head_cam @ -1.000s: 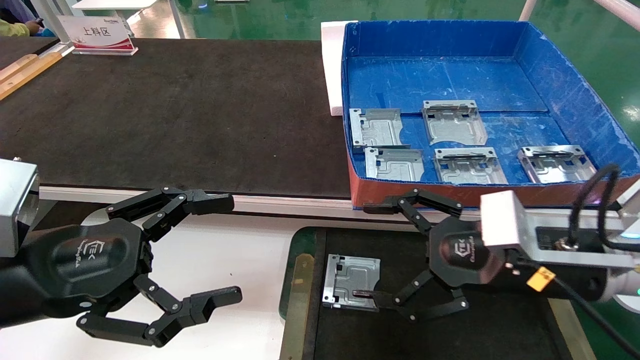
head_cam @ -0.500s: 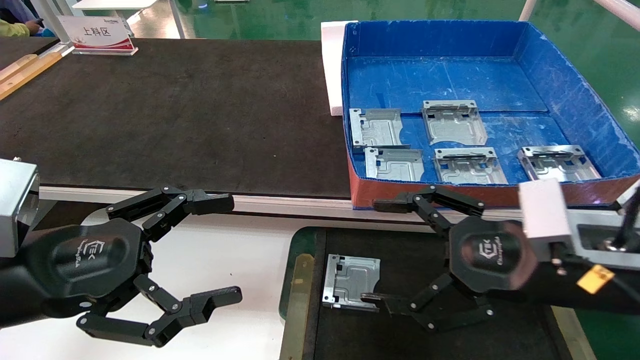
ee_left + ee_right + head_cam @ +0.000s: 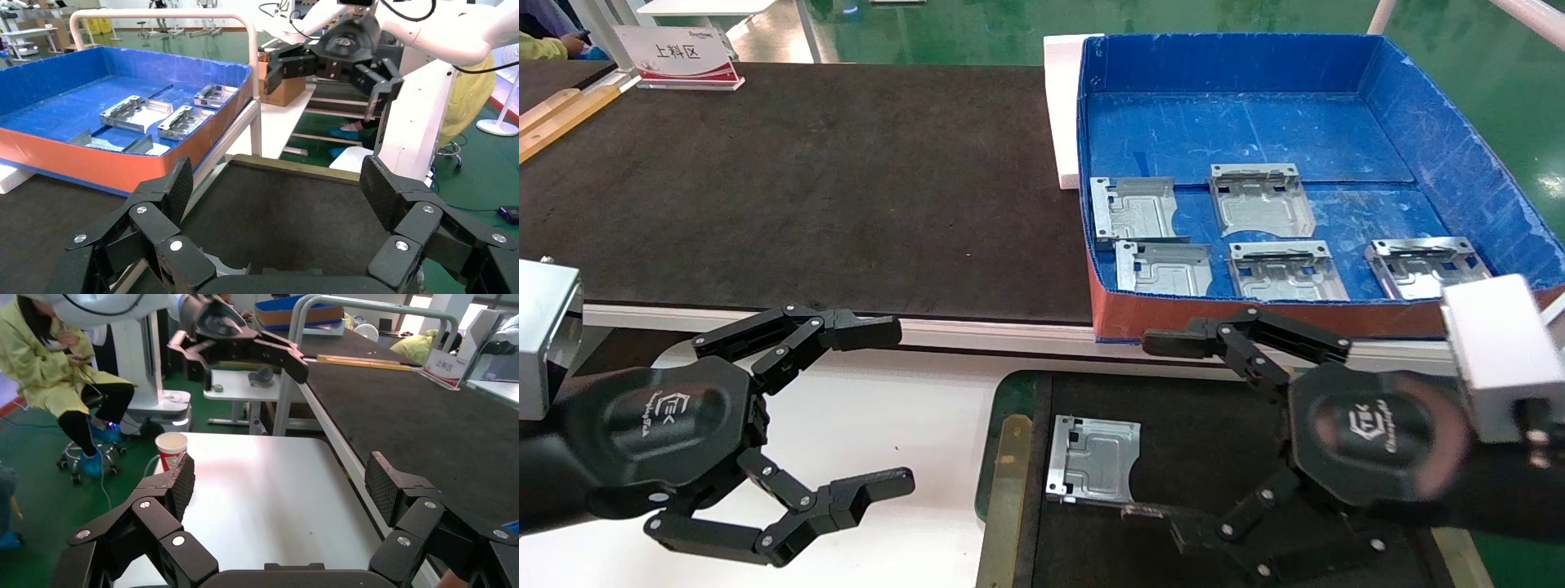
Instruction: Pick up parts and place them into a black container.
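Note:
One silver-grey part [image 3: 1093, 460] lies flat on the floor of the black container [image 3: 1009, 478], near its left brass rim. My right gripper [image 3: 1138, 428] is open and empty, hovering over the container just right of that part, not touching it. Several more parts [image 3: 1261, 198] lie in the blue box. My left gripper [image 3: 903, 407] is open and empty over the white table, left of the container. The left wrist view shows the container's black floor [image 3: 287, 214], a corner of the part [image 3: 229, 269] and my right gripper [image 3: 330, 76] beyond.
The blue box [image 3: 1459, 155] with a red front [image 3: 1173, 314] stands behind the container on the long black mat [image 3: 805, 188]. A white foam block [image 3: 1062, 106] stands beside it. A paper cup [image 3: 171, 447] stands at the white table's [image 3: 263, 496] far edge. A seated person [image 3: 55, 367] is beyond.
My right gripper has drawn back to the right and nearer, its lower finger sliding off the part, which stays in the container. The left arm has not moved.

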You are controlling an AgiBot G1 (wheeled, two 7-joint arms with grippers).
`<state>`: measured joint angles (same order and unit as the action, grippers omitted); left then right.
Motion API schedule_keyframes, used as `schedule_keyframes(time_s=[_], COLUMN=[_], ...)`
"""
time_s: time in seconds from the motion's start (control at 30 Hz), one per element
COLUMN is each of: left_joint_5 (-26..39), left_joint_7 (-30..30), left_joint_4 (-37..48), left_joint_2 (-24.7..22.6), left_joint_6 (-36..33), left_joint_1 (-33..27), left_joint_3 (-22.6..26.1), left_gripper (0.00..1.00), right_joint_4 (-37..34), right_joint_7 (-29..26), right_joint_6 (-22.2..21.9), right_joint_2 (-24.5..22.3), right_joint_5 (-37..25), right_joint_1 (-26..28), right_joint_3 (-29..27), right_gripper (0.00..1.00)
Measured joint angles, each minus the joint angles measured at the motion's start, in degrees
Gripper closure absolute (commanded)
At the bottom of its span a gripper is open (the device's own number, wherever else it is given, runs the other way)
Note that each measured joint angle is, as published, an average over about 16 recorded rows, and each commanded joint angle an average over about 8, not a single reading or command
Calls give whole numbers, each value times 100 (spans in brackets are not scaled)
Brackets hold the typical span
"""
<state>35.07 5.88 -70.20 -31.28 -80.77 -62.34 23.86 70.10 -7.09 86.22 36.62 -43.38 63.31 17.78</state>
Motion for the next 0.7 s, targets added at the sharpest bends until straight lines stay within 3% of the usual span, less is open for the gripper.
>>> schedule_keyframes(time_s=[0.3, 0.7], left_joint_5=[0, -1], left_joint_7=[0, 0], left_joint_4=[1, 2], left_joint_2=[0, 1], left_joint_6=[1, 1], left_joint_1=[1, 1], left_joint_3=[0, 0], left_gripper=[0, 0], right_joint_4=[366, 422], right_joint_7=[-356, -404], right_joint_6=[-52, -65], right_joint_2=[-169, -198], right_joint_5=[165, 200], right_joint_1=[-184, -215], right_joint_3=[-186, -219], right_gripper=[0, 0])
